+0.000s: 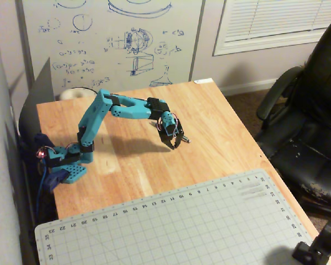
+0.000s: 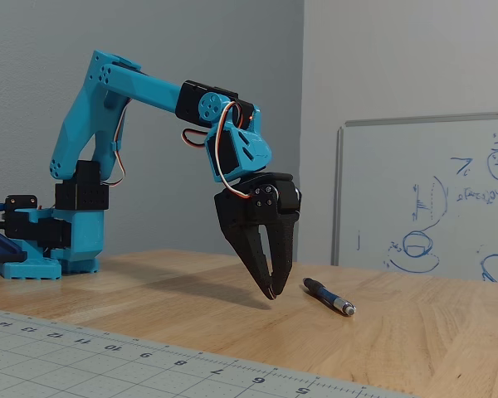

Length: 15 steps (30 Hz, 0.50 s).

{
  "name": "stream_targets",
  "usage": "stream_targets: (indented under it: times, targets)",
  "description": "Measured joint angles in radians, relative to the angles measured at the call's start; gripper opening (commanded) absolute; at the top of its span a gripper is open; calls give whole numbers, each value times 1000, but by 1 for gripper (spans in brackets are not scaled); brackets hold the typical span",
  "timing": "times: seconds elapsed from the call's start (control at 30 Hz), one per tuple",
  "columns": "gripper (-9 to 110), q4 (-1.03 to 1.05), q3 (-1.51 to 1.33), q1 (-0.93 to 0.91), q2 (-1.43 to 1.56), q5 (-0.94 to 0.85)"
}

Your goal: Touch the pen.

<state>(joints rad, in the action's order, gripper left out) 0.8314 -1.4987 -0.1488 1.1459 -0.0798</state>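
Note:
The pen is slim and dark with a silvery tip, and it lies flat on the wooden table, just right of my gripper in this fixed view. In the other fixed view only its short tip end shows beside the black fingers. My gripper points down on the teal arm, its black fingers closed together with nothing between them. The tips hover slightly above the table, a short gap to the left of the pen, not touching it.
A grey-green cutting mat covers the table's near part. A whiteboard leans at the far edge. A black office chair stands off the table's right side. The arm's base is at the left edge.

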Motion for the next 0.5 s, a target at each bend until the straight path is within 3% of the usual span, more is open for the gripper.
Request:
stream_targets:
  times: [0.1,0.17,0.43,0.5]
  targets:
    - [1,28,-20,23,12,0]
    - [1,153,-163,81,117,0]
    - [1,336,-1285,121,953,0]
    - [1,322,-1384,130,1244,-3]
